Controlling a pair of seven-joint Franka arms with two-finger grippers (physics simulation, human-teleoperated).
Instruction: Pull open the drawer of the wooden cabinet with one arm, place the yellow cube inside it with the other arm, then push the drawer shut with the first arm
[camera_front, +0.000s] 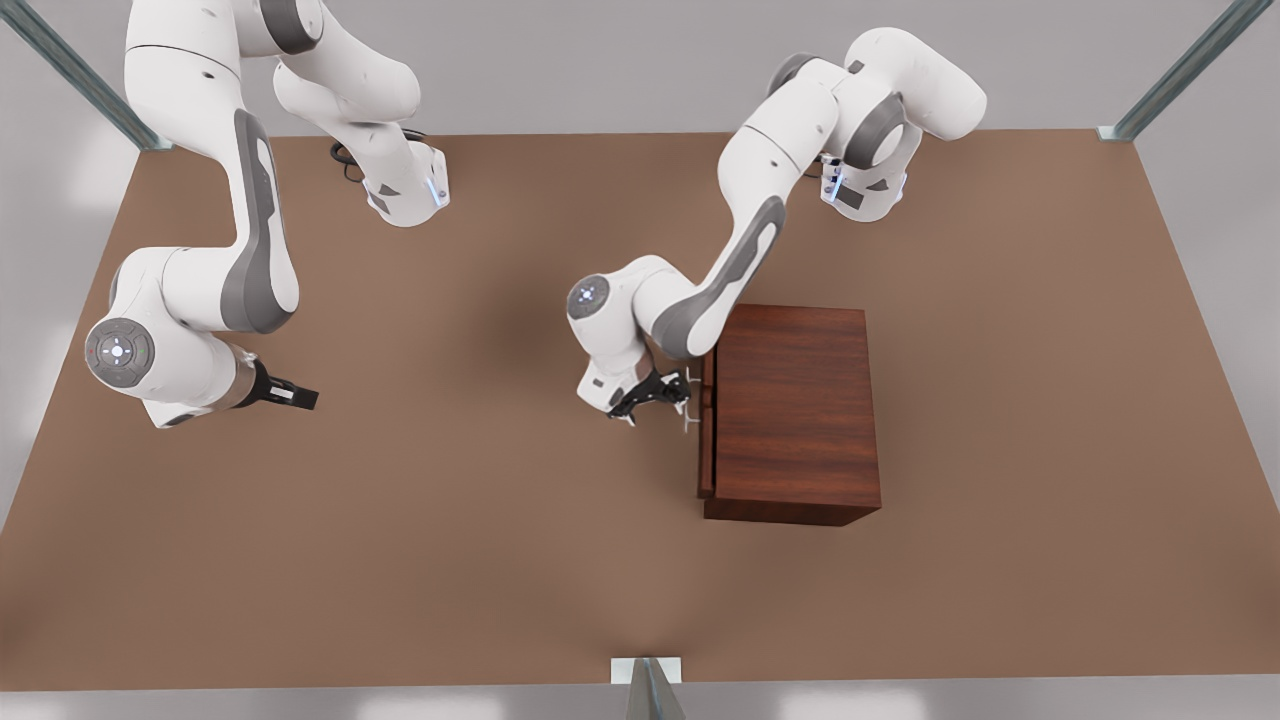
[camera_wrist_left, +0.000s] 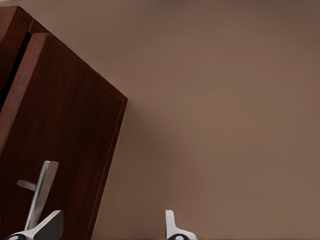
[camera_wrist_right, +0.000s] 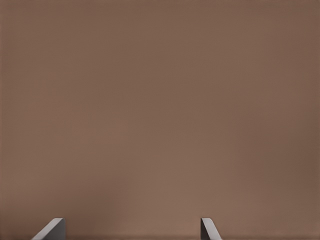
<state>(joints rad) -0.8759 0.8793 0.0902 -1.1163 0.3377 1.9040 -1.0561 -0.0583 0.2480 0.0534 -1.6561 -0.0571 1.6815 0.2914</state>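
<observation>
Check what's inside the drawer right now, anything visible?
Nothing visible. The drawer is barely cracked from the wooden cabinet; its interior is hidden. The open left gripper sits at the handle. The open right gripper waits over the table.

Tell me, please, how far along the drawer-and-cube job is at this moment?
Pulling the drawer open and placing the cube are finished. In hand: the left gripper, fingers open, is at the drawer handle, and the drawer stands barely ajar from the wooden cabinet. The right gripper waits open over bare table. Left: closing.
</observation>
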